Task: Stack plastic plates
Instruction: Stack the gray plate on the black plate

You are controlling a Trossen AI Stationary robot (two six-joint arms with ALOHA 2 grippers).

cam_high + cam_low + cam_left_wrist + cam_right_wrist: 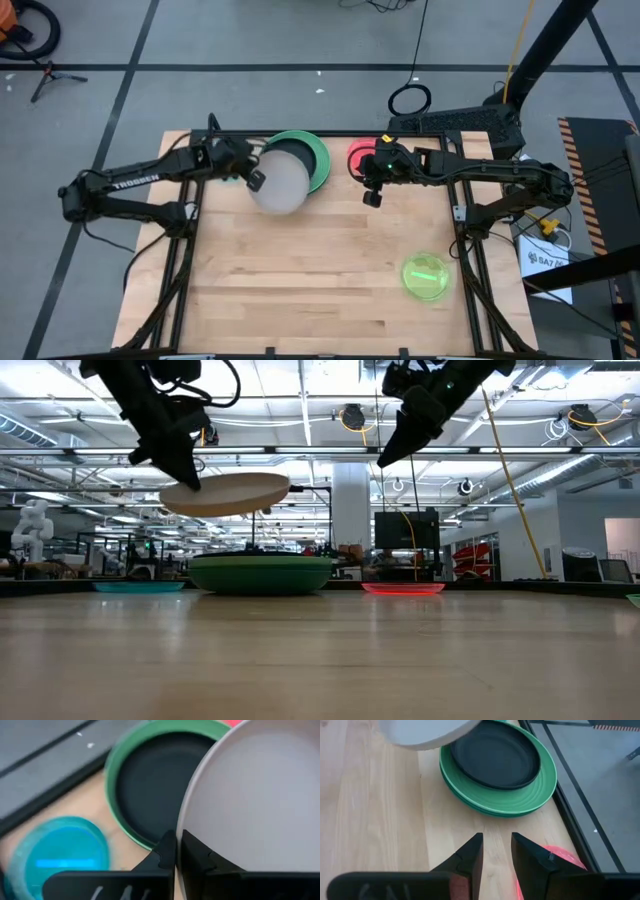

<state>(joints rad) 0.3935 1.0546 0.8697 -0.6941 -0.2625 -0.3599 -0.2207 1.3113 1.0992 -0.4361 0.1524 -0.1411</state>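
Note:
My left gripper point(252, 178) is shut on a grey plate point(278, 182), which hangs in the air point(225, 493) over the near-left part of the stack. The stack is a black plate point(495, 755) lying in green plates point(540, 790) that rest on the table near its far edge point(260, 573). A blue plate point(60, 855) lies left of the stack, and a pink plate point(360, 157) lies right of it. A yellow-green plate point(427, 275) lies near the right edge. My right gripper point(497, 850) hovers open above the table beside the pink plate, touching nothing. My left gripper pinches the grey plate's rim point(181, 832) on the plate's left side between its two fingers point(167, 851). It comes slanting down from the table's left. The plate is lifted clear and sticks out nearly level toward the right point(270, 488), above the green stack.
The table's far rail point(340, 133) runs just behind the stack and the pink plate point(560, 857). Bare wood fills the middle and near part of the table point(300, 280). The right arm reaches in from the right at the same depth as the stack.

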